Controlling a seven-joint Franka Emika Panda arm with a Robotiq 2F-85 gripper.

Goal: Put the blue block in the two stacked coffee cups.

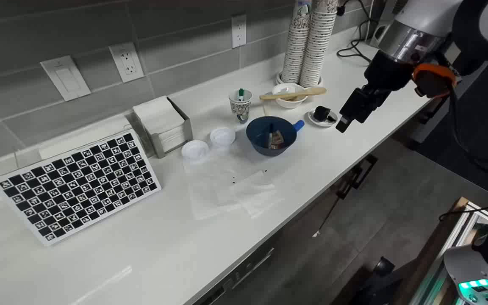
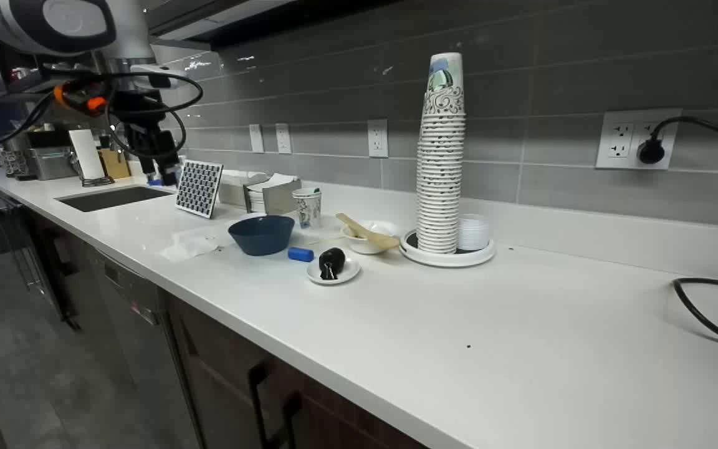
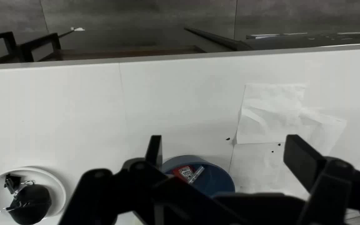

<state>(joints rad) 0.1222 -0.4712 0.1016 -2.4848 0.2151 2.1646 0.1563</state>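
Observation:
The small blue block [image 1: 298, 125] lies on the counter against or close beside the blue bowl; it also shows in an exterior view [image 2: 300, 254]. The two stacked coffee cups [image 1: 240, 106], pale and patterned with a green-capped item in the top, stand upright behind the bowl, also in an exterior view [image 2: 308, 209]. My gripper [image 1: 345, 122] is above the counter, apart from both, and also shows in an exterior view [image 2: 161, 173]. In the wrist view its fingers [image 3: 225, 150] are wide apart with nothing between them. Block and cups do not show in the wrist view.
The blue bowl [image 1: 265, 135] holds packets. A small plate [image 2: 333, 274] with a black object stands near the block. A white bowl with a wooden spoon [image 1: 295, 94], tall cup stacks [image 2: 441, 162], napkin holder [image 1: 165, 127], checkered board [image 1: 79, 186] and loose napkins [image 3: 277, 115] surround them.

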